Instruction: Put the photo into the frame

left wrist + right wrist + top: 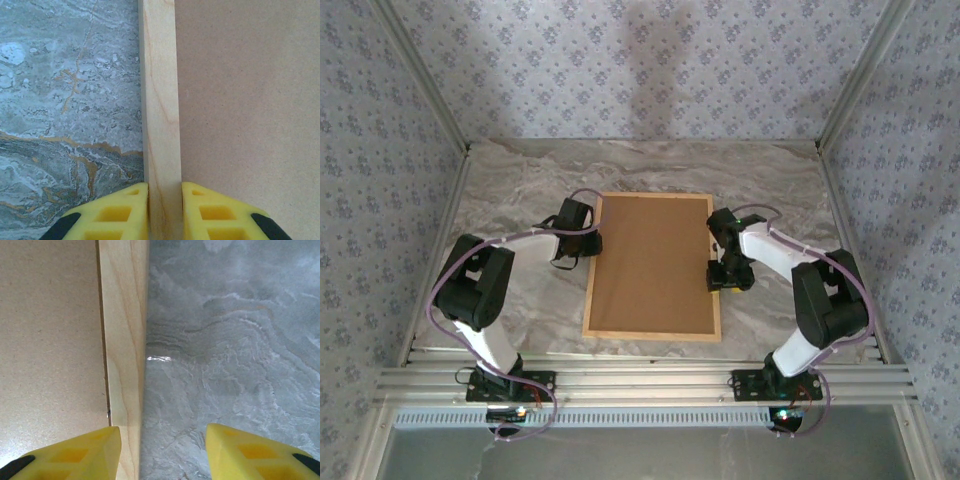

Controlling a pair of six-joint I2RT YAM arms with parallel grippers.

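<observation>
1. A thin light-wood rectangular frame (651,334) lies flat at the middle of the grey marbled table (520,180), its long sides running away from the arms.
2. A plain brown backing board (650,260) fills it.
3. The left gripper (594,242) meets the frame's left side a bit beyond its middle, toward the far end.
4. The right gripper (718,282) sits at the frame's right side, nearer the arms, with a bit of yellow showing.

One light-wood frame (650,335) lies on one marble counter (520,180), and one brown backing board (653,262) sits inside it. There are two robot arms, one left arm (485,285) and one right arm (825,300), each carrying one pair of yellow jaws, which makes four fingers (120,212) altogether.
</observation>
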